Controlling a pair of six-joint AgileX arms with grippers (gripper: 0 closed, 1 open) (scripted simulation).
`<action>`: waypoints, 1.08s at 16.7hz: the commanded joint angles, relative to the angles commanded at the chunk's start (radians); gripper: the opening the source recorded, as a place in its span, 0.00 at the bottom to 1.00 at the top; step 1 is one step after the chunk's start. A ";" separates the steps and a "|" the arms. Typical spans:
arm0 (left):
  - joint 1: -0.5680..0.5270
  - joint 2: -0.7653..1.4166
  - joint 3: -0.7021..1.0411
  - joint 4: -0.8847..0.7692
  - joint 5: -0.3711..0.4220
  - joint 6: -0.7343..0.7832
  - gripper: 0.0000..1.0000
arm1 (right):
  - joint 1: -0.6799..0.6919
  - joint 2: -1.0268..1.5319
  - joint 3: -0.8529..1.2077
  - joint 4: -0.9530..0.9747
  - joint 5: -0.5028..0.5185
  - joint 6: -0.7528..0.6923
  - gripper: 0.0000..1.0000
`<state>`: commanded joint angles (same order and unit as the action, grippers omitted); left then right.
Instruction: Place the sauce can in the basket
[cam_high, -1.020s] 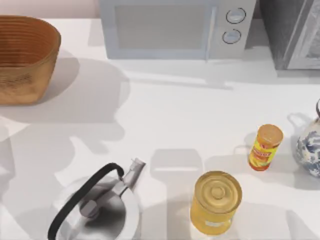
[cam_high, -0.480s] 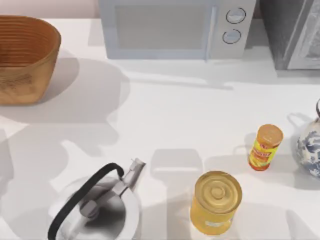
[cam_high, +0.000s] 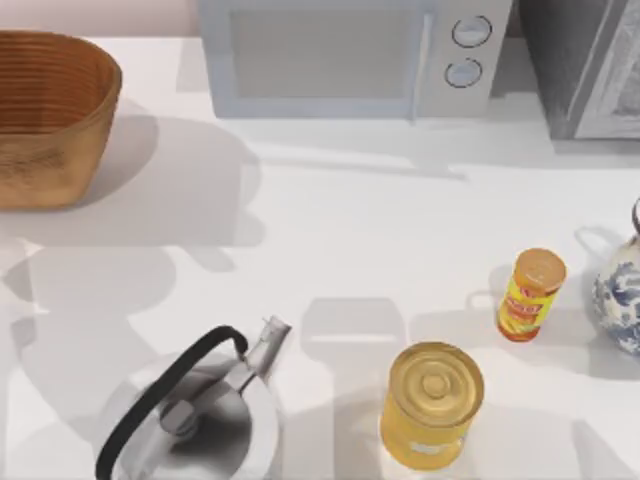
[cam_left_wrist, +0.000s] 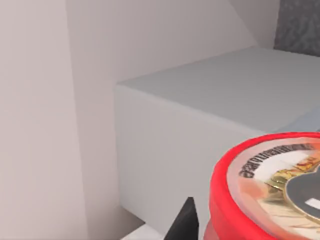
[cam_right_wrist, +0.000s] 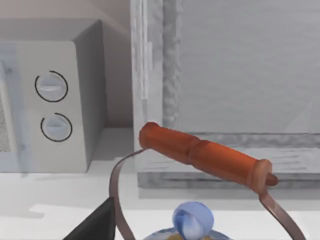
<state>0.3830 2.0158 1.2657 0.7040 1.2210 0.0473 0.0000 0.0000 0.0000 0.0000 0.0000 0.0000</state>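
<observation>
Basket — ribbed woven wicker; sauce can — red-rimmed, printed top.

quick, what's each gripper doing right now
Left gripper: one dark fingertip sits beside the sauce can; grip cannot be told.
Right gripper: near the blue-and-white teapot; cannot be told.

Left gripper: one dark fingertip seen just beside the sauce can (grip state undetermined).
Right gripper: one dark fingertip visible at frame edge.
</observation>
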 joint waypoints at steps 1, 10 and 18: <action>-0.004 0.003 0.002 0.004 -0.006 -0.001 0.00 | 0.000 0.000 0.000 0.000 0.000 0.000 1.00; -0.004 0.003 0.002 0.004 -0.006 -0.001 0.45 | 0.000 0.000 0.000 0.000 0.000 0.000 1.00; -0.004 0.003 0.002 0.004 -0.006 -0.001 1.00 | 0.000 0.000 0.000 0.000 0.000 0.000 1.00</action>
<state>0.3787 2.0187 1.2673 0.7076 1.2151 0.0460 0.0000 0.0000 0.0000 0.0000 0.0000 0.0000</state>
